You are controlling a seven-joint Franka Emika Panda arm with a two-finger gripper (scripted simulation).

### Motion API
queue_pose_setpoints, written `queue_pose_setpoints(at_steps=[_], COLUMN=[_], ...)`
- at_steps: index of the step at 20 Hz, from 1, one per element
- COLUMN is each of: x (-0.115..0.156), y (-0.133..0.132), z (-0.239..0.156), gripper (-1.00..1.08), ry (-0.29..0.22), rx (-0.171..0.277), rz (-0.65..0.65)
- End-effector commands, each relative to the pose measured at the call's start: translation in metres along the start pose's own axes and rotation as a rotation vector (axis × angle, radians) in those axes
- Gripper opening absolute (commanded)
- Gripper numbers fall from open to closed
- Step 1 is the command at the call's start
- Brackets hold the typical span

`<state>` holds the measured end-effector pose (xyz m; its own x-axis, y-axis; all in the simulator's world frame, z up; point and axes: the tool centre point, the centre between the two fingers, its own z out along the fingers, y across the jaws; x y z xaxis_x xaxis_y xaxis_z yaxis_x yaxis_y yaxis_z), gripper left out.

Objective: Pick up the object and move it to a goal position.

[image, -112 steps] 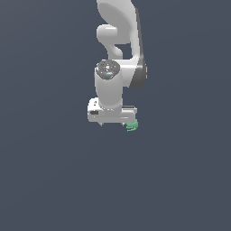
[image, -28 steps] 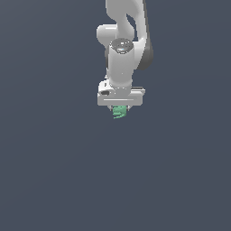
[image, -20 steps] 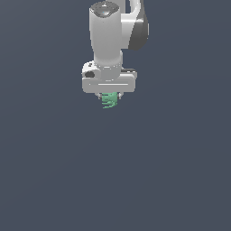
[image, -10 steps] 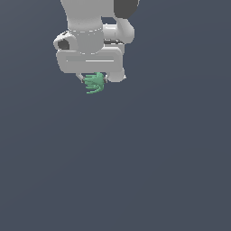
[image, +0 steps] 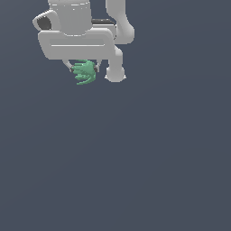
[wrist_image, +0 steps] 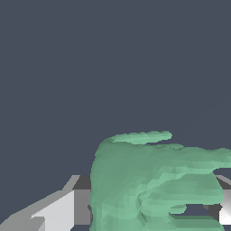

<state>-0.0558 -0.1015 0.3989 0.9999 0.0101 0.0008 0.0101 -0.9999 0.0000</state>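
In the exterior view the white arm (image: 115, 27) reaches down from the top edge, and its tool (image: 84, 71) sits near the upper part of the exterior view's left, pointing downward. The tool is clamped on the object (image: 84, 73), a small green lump with several ridged, finger-like lobes that stick out below the tool's broad white body. One short dark-tipped finger (image: 71, 68) shows on each side of the lump, touching it. In the wrist view the object (wrist_image: 149, 185) fills the near field between a pale finger (wrist_image: 54, 212) and another at the frame's edge. Behind everything lies a plain dark grey-blue background (image: 135, 158).
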Motion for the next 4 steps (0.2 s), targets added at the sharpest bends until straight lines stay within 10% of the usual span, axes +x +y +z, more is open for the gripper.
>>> queue_pose_setpoints(at_steps=[1,4], x=[0.0009,0.0013], y=[0.0026,0.0036], z=[-0.0048,-0.0065], gripper=[-1.00,-1.00], ry=[-0.001,-0.001], rx=[0.000,0.000], rz=[-0.001,-0.001])
